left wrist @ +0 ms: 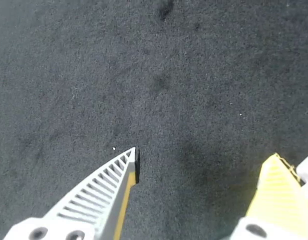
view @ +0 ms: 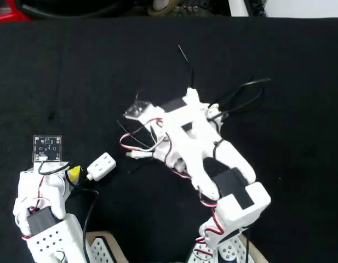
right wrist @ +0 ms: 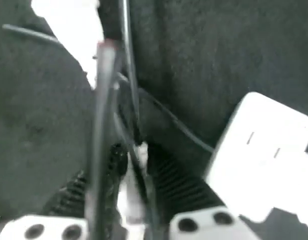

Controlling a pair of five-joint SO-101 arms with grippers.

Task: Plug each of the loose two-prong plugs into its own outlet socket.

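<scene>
Black cloth bench (view: 59, 71) | right claw (right wrist: 136, 156) pinched on corded plug (right wrist: 140, 149) | outlet socket (view: 101, 166) at plug's 9 o'clock | left claw (left wrist: 204, 155) gapes empty | risk: unbraced socket may skid under push, prongs missing slots

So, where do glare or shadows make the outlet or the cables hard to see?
High view: even light, no hard shadows, but the dark cables nearly vanish against the black cloth. Left wrist view: a soft shadow lies on the cloth under the open left gripper. Right wrist view: glare bleaches the white outlet block, though its two slots show.
</scene>
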